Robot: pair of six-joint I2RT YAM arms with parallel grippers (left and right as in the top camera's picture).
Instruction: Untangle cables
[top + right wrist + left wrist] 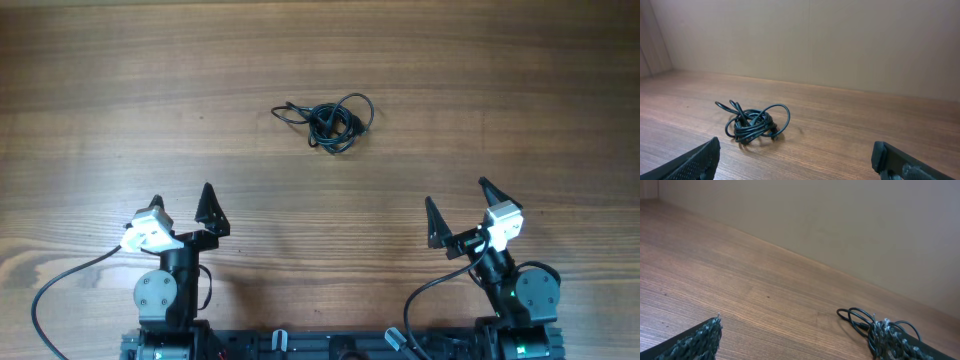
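Observation:
The cables [328, 122] lie as one small tangled bundle of thin black cord on the wooden table, at the far middle. The bundle also shows in the right wrist view [752, 122] left of centre, and in the left wrist view [875, 325] partly behind the right fingertip. My left gripper [182, 205] is open and empty near the front left. My right gripper [458, 208] is open and empty near the front right. Both are well short of the bundle.
The wooden table [520, 90] fills the view. A plain beige wall [840, 40] stands behind its far edge. Thick black robot wires [60, 285] loop near the arm bases at the front edge.

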